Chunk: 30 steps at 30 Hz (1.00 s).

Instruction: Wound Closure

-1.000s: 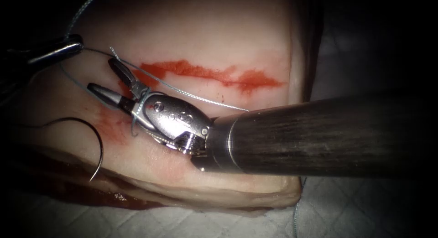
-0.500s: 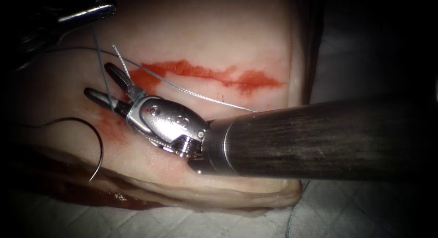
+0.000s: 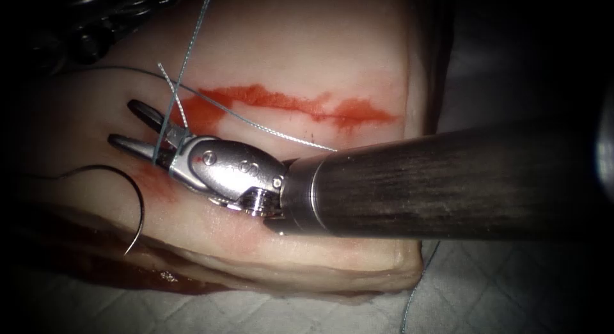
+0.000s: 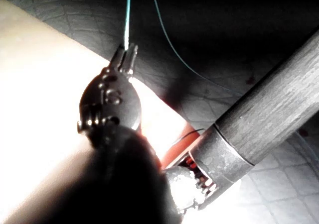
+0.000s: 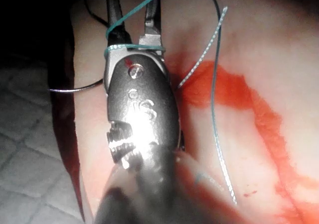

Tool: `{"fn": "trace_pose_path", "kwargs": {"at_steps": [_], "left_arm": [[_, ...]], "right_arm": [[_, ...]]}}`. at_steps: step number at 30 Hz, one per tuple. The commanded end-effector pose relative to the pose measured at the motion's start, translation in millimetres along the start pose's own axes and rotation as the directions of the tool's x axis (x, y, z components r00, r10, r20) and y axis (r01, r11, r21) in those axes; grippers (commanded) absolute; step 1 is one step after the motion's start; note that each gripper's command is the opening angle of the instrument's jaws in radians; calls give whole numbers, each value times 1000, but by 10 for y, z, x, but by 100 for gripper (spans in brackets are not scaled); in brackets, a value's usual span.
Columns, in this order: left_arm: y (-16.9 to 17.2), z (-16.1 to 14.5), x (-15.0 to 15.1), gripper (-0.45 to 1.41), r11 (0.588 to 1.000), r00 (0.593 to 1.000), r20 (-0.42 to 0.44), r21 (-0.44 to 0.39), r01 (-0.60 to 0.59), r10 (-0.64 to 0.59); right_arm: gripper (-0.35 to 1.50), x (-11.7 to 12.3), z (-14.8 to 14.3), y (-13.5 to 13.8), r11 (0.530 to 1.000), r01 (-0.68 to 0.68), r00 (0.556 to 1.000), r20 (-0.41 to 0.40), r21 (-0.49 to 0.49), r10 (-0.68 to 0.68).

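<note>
Here the right arm's silver wristed tool (image 3: 131, 126) lies over the left end of the cut with its two dark jaws spread wide, clamping nothing. In the right wrist view (image 5: 133, 7) the thin blue-green thread (image 3: 185, 59) is wound around the base of those jaws and crosses the gap between them; it touches the tool without being pinched. From there the strand rises taut to the left arm's dark tool (image 4: 125, 55), whose jaws are clenched on it in the left wrist view. A short pale braided tail of thread (image 3: 256, 124) lies loose across the red fluid-stained cut (image 3: 288, 103), its free end on the pale pork-belly tissue (image 3: 307, 46) just above the stain.

Further out, the dark curved steel needle (image 3: 135, 203) rests free on the tissue near its front edge, left of the cut and held by neither tool; whether its tip touches the surface I cannot tell.

The thread looks light, limp and slick, so I judge it needs a firm flat pinch near the jaw tips. The needle is stiff and thin, best taken on its body, away from the point. The tissue seems soft and easily torn.
</note>
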Motion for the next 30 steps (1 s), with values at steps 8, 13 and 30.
{"fn": "trace_pose_path", "kwargs": {"at_steps": [8,13,30], "left_arm": [[47,-3,72,-45,996,997,-55,-56,-62,59],[64,-12,118,-45,997,997,-78,-73,-31,25],[81,-31,162,-45,995,995,-93,-102,23,-33]], "right_arm": [[15,-3,14,9,1000,-8,1000,8,-5,8],[-1,-5,16,9,999,-21,1000,8,-29,22],[-6,-12,20,13,993,-51,999,10,-105,52]]}}
